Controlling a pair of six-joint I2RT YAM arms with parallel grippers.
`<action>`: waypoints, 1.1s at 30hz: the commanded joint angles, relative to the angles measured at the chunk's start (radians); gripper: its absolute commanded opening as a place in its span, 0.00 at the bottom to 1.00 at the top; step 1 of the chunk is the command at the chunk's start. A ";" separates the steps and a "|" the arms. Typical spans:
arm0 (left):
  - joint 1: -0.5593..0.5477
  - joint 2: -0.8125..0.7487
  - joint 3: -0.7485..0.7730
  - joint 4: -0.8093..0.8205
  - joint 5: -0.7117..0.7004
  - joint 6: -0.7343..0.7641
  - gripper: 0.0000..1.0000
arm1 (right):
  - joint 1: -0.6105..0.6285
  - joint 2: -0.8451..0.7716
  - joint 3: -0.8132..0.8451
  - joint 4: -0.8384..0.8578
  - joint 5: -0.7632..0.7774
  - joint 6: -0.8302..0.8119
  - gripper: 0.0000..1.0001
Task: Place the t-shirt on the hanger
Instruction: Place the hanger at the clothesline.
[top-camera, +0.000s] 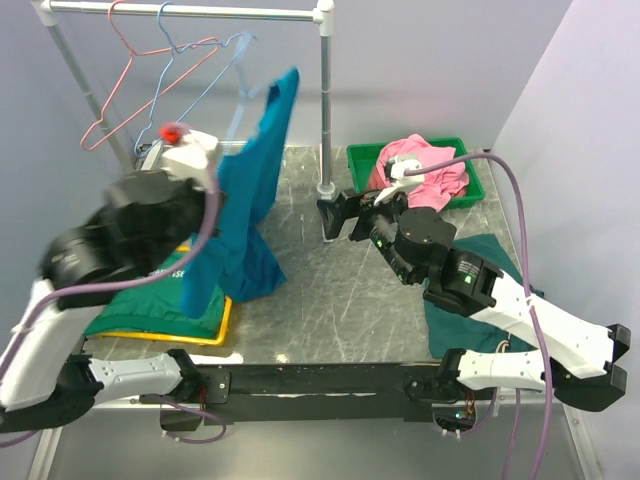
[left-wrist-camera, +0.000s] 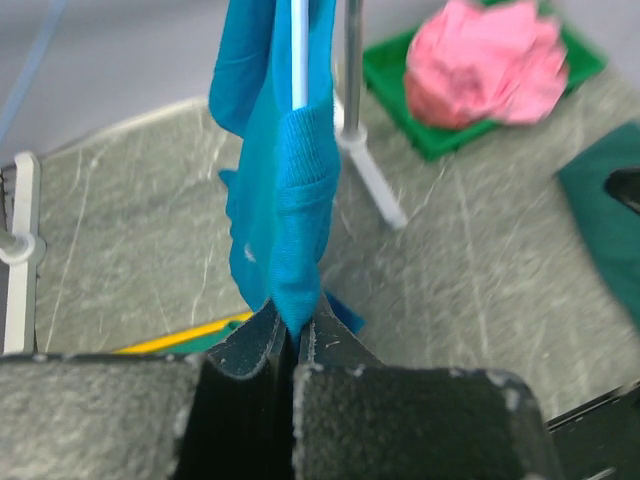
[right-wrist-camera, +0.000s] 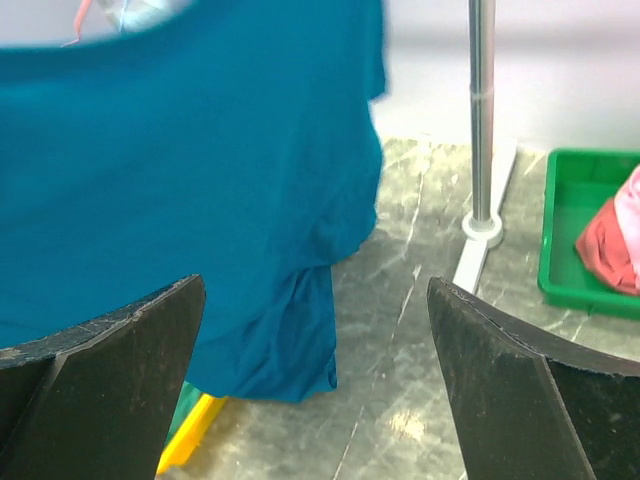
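The teal-blue t-shirt (top-camera: 250, 190) hangs upright over the table, its top edge up at the light-blue wire hanger (top-camera: 243, 65) below the rail. In the left wrist view the hanger's wire (left-wrist-camera: 299, 50) runs down inside the t-shirt (left-wrist-camera: 285, 180). My left gripper (top-camera: 212, 170) is raised at the shirt's left edge. In its own view the left gripper (left-wrist-camera: 293, 325) is shut on a fold of the cloth. My right gripper (top-camera: 335, 215) is open and empty, right of the shirt. In the right wrist view the gripper (right-wrist-camera: 315, 385) faces the t-shirt (right-wrist-camera: 180, 180) without touching it.
A pink-red hanger (top-camera: 120, 90) and another blue one (top-camera: 170, 60) hang on the rail (top-camera: 190, 12). The rack post (top-camera: 325, 100) stands behind. A green bin (top-camera: 470, 165) holds a pink garment (top-camera: 425, 165). Dark green shirts lie on a yellow tray (top-camera: 225, 325) and at the right (top-camera: 485, 255).
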 joint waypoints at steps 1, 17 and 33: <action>0.006 0.025 -0.105 0.155 0.000 0.000 0.01 | 0.004 -0.023 -0.035 0.018 0.010 0.064 1.00; 0.365 0.238 -0.060 0.415 0.327 0.031 0.01 | 0.002 -0.126 -0.184 -0.051 -0.013 0.176 1.00; 0.517 0.464 0.221 0.370 0.477 0.032 0.01 | 0.002 -0.138 -0.166 -0.077 -0.022 0.179 1.00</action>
